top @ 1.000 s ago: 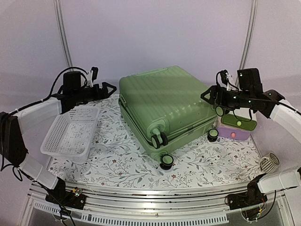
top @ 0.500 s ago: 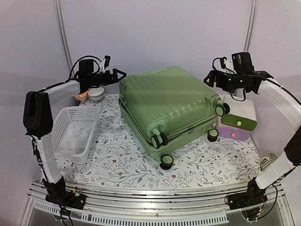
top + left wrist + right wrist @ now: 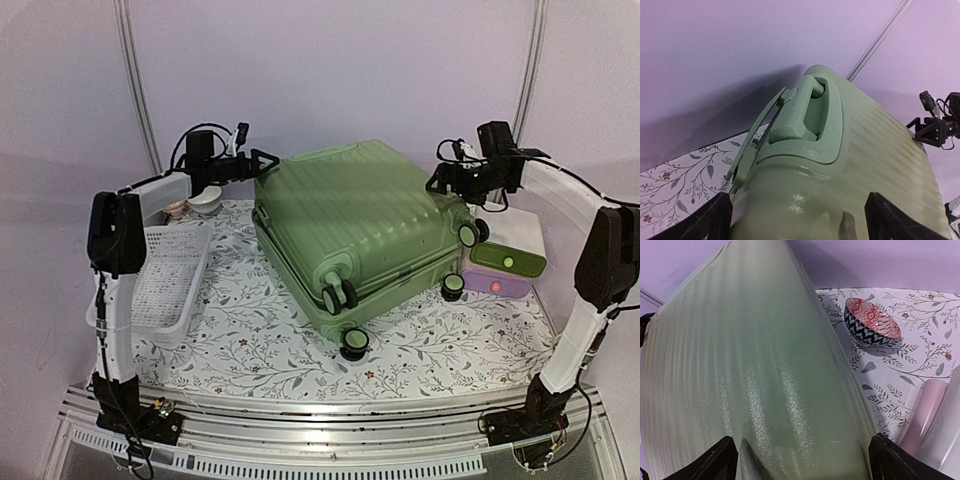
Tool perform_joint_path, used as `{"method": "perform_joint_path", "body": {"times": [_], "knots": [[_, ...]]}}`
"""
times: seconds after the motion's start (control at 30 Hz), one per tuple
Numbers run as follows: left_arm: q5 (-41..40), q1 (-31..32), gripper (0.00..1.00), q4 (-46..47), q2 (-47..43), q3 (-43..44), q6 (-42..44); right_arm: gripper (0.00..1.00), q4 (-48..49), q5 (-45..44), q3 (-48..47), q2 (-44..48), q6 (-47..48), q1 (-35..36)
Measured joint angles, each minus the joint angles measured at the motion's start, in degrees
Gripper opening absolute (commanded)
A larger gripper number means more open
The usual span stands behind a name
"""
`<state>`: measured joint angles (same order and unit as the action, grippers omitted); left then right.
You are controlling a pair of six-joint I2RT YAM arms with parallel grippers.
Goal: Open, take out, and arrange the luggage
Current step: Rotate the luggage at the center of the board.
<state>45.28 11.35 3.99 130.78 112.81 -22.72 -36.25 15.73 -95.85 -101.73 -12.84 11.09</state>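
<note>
The luggage (image 3: 350, 215), a light-green ribbed hard-shell suitcase, lies closed on the flowered table, its black wheels (image 3: 340, 297) toward the near edge. My left gripper (image 3: 265, 160) hovers open at its far left corner. In the left wrist view the left gripper (image 3: 797, 215) has its fingers spread on both sides of the shell, just short of the green handle (image 3: 810, 115). My right gripper (image 3: 435, 183) stands open at the right corner, by the wheels. In the right wrist view the right gripper (image 3: 802, 457) straddles the ribbed shell (image 3: 755, 380), with nothing held.
A white perforated basket (image 3: 160, 280) sits at the left. A small bowl (image 3: 205, 198) stands behind it. Another patterned bowl (image 3: 872, 322) lies beside the small one. A white, green and purple box (image 3: 505, 260) rests at the right, beside a wheel.
Both arms have stretched back and inward, bringing the grippers from beside the suitcase to its right and far left corners. The suitcase has not moved.
</note>
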Motion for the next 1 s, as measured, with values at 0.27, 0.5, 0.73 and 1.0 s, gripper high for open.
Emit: {"method": "perform_joint_path", "body": {"times": [0.27,0.5,0.73,1.0], "knots": [[3.7,-0.5,0.83,2.1,2.2,0.9,0.0,0.92,2.2,6.1,2.3,0.0,3.5,-0.2],[3.6,-0.9,0.82,9.2,-8.3,-17.0,0.7,0.91,2.6,5.7,2.4,-0.2,6.6,0.9],[1.3,-2.1,0.82,11.9,-27.5,-41.7,1.5,0.91,4.1,4.8,2.5,-0.4,8.4,3.7],[-5.8,-2.0,0.86,8.4,-45.1,-58.0,1.6,0.92,5.5,-0.2,2.5,0.1,8.1,8.7]]}}
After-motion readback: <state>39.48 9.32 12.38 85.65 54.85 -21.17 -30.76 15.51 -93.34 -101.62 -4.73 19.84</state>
